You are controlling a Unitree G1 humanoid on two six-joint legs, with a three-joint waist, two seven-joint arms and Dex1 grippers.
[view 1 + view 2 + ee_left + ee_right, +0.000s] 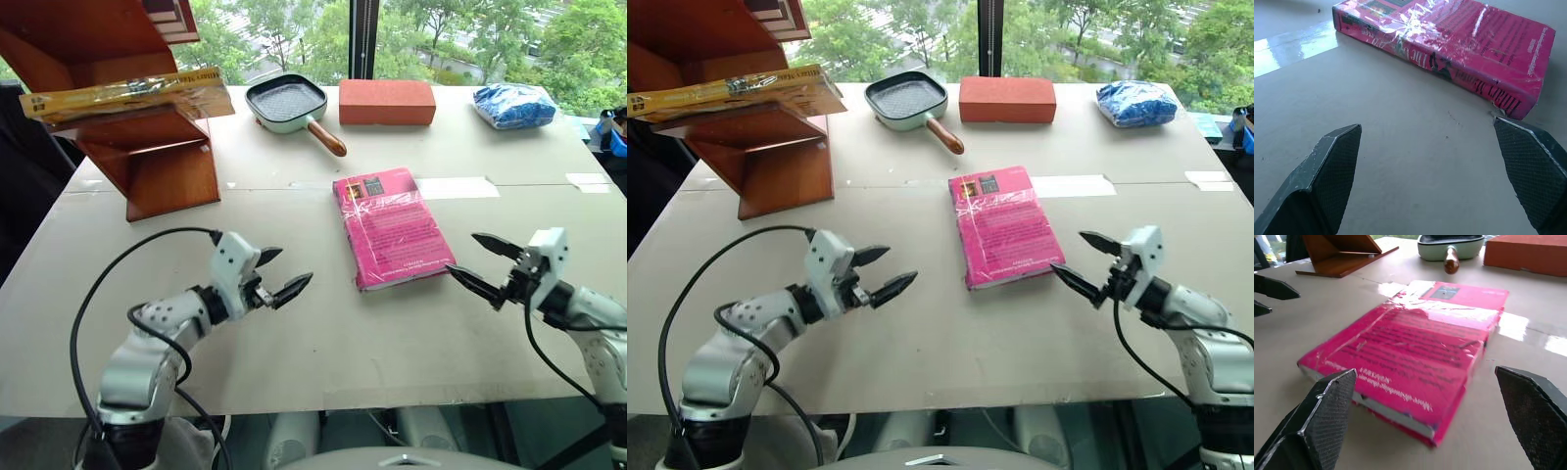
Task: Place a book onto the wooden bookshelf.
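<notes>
The book (127, 95), yellow-orange in a glossy wrap, lies flat on a slanted board of the wooden bookshelf (167, 166) at the table's far left corner. No gripper touches it. My left gripper (292, 266) hovers low over the table, open and empty, pointing right toward a bright pink book (392, 227) that lies flat mid-table. My right gripper (463, 254) is open and empty too, just right of the pink book's near corner and pointing left at it. In the wrist views the pink book (1459, 44) (1415, 347) lies beyond the spread fingers.
Along the far edge stand a pale green pan with a wooden handle (287, 103), a red brick block (387, 101) and a blue bag (513, 105). A strip of tape (456, 187) crosses the table (323, 343) beside the pink book.
</notes>
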